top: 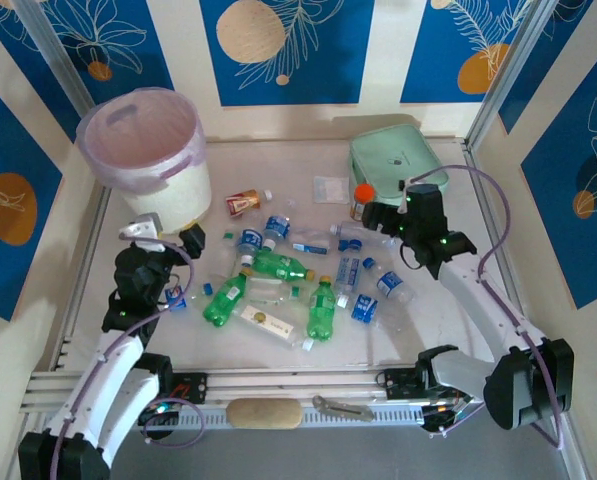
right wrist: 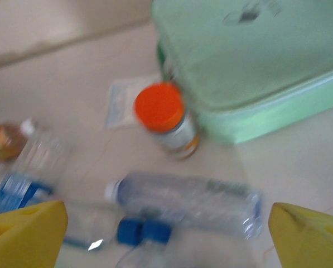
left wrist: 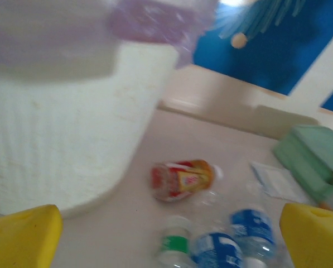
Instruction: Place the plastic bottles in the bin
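Wrist views blurred, bottle labels unreadable, fingertips cropped at corners; left gripper (left wrist: 166, 240) and right gripper (right wrist: 166, 234) both spread wide, empty; plastic bottles (top: 278, 266) scattered mid-table, bin (top: 178, 190) far left.

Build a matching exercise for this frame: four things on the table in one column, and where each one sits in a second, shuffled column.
Things
1. bin
2. mint-green case
3. orange-capped jar
4. red-brown labelled bottle

Places
A. lying on its side, just right of the bin
B. far right corner of the table
C. far left corner of the table
D. standing beside the case's near left corner

Pairs: 1-C, 2-B, 3-D, 4-A
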